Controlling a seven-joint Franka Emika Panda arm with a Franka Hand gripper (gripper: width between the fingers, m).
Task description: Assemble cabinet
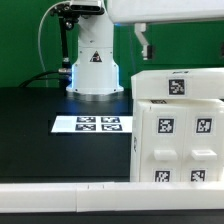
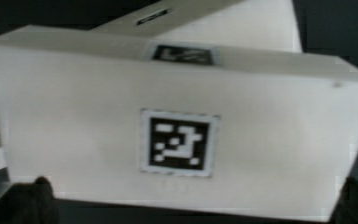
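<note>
Hovering above the cabinet (image 1: 177, 130), which is sitting on the black table (image 1: 40, 110) at the exterior view's right beside the marker board (image 1: 92, 124), the gripper (image 1: 146, 42) is showing spread dark fingertips (image 2: 30, 192) (barely in frame), so an off-centre descent is risking a tip.

The cabinet (image 1: 178, 125), white, boxy and marked with square black-and-white tags, is seen upright at the exterior frame's right, a smaller box stacked on top.
</note>
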